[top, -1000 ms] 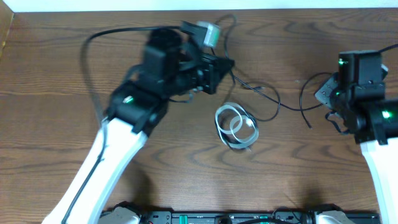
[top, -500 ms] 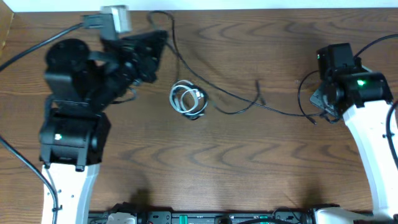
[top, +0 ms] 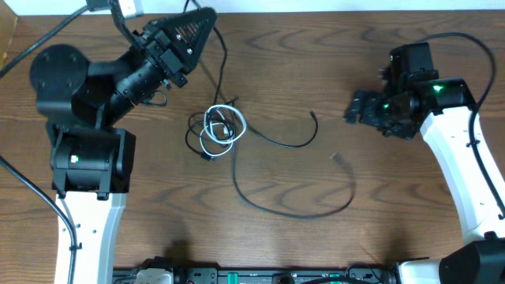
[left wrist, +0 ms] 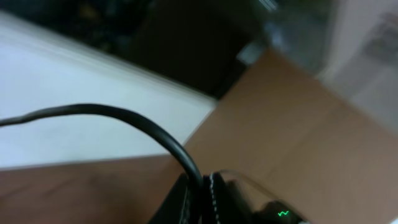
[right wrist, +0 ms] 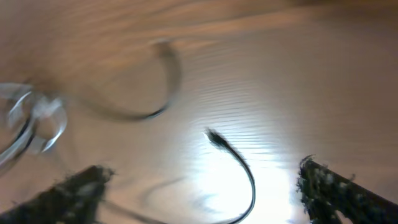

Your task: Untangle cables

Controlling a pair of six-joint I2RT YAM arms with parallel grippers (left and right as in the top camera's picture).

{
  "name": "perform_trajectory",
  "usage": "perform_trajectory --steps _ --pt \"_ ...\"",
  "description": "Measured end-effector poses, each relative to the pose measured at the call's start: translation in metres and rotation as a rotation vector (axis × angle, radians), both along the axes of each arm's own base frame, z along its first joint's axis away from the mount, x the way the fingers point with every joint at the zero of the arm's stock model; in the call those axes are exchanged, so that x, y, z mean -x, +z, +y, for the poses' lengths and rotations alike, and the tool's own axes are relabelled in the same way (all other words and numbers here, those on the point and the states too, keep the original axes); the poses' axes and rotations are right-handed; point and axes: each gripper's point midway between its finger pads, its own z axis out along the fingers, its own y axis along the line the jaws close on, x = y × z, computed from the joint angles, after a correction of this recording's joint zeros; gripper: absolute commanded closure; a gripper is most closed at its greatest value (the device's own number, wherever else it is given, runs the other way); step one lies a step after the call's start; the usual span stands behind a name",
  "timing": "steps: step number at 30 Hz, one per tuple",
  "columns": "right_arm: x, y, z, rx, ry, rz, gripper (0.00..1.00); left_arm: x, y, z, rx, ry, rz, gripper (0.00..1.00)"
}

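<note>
Counter: brown wooden counter (top: 142, 197); all the cables lie on its middle part, between the two arms.
Black cable loop: the nearest thing. The black cable loop (top: 300, 214) leaves the tangle toward the front edge, bends right in a wide arc and turns back up. Its plug (top: 337, 157) drops free toward the wood, near the right gripper but apart from it.
Black cable end: a little farther, the black cable end (top: 284, 146) comes out of the tangle to the right in a shallow curve. Its tip is turned up and lies between the tangle and the right gripper, touching neither.
White cable: the white cable (top: 225, 126) is wound in small rings left of the centre. Black cable crosses through these rings, so they are tangled together. Inside the knot I cannot tell which black stretch belongs to which cable.
Right gripper: the right gripper (top: 357, 110) is at the right side and points toward the centre. Its jaws are wide apart and it holds nothing. In the right wrist view the dark fingers (right wrist: 74, 190) stand at the two lower corners, with bare wood and one black plug end between them.
Held black cable: the held black cable (top: 224, 67) goes from the tangle toward the far edge, up to the left gripper.
Left gripper: the farthest thing, the left gripper (top: 207, 16) is at the far edge on the left side. It is closed narrow on the held black cable. In the blurred left wrist view this cable comes out between the closed fingers and bends to the left.
</note>
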Motion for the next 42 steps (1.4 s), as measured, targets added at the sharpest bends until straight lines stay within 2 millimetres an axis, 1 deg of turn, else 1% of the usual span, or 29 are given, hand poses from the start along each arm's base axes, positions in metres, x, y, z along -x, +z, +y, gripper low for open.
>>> perform_trajectory --steps 2,3,6,11,13,15,19,22,24,25,27,29,31,35,38,40,42 --pt "0.004 0.006 0.023 -0.094 0.113 -0.014 0.01 0.006 0.01 -0.004 0.027 -0.031 -0.022 0.93" --pt "0.006 0.01 0.034 -0.141 0.166 -0.023 0.01 0.008 0.012 -0.006 0.039 -0.042 -0.015 0.93" --pt "0.014 0.026 0.071 -0.294 0.343 -0.071 0.01 0.01 0.011 -0.012 0.06 -0.065 0.016 0.93" --pt "0.028 0.061 0.131 -0.509 0.623 -0.212 0.01 0.011 0.008 -0.024 0.09 -0.104 0.066 0.93" --pt "0.028 0.07 0.147 -0.541 0.681 -0.264 0.01 0.01 0.006 -0.029 0.105 -0.112 0.09 0.92" --pt "0.029 0.074 0.16 -0.542 0.706 -0.289 0.01 0.008 0.003 -0.034 0.113 -0.121 0.108 0.93" --pt "0.027 0.068 0.176 -0.477 0.67 -0.286 0.01 0.006 0.002 -0.038 0.127 -0.125 0.129 0.92" --pt "0.027 0.068 0.188 -0.448 0.67 -0.309 0.01 0.007 0.002 -0.039 0.136 -0.127 0.138 0.93" --pt "0.027 0.068 0.195 -0.437 0.674 -0.318 0.07 0.006 0.002 -0.039 0.142 -0.127 0.146 0.92" --pt "0.028 0.066 0.198 -0.427 0.673 -0.316 0.14 0.006 0.002 -0.039 0.143 -0.126 0.147 0.93" --pt "0.029 0.058 0.203 -0.406 0.664 -0.298 0.44 0.006 0.002 -0.039 0.145 -0.127 0.149 0.93" --pt "0.028 0.044 0.208 -0.376 0.655 -0.271 0.66 0.006 0.002 -0.039 0.145 -0.127 0.149 0.93" --pt "0.026 0.027 0.212 -0.349 0.644 -0.228 0.99 0.006 0.002 -0.039 0.145 -0.127 0.149 0.93" --pt "0.025 0.001 0.21 -0.311 0.616 -0.154 0.99 0.005 -0.001 -0.039 0.142 -0.125 0.163 0.93" --pt "0.026 -0.004 0.204 -0.287 0.588 -0.125 0.99 0.004 -0.007 -0.039 0.132 -0.116 0.184 0.93" --pt "0.029 -0.008 0.191 -0.243 0.538 -0.087 0.99 0.001 -0.009 -0.037 0.127 -0.102 0.191 0.93" --pt "0.033 -0.016 0.168 -0.155 0.449 -0.027 0.99 -0.003 -0.009 -0.03 0.127 -0.076 0.186 0.92"
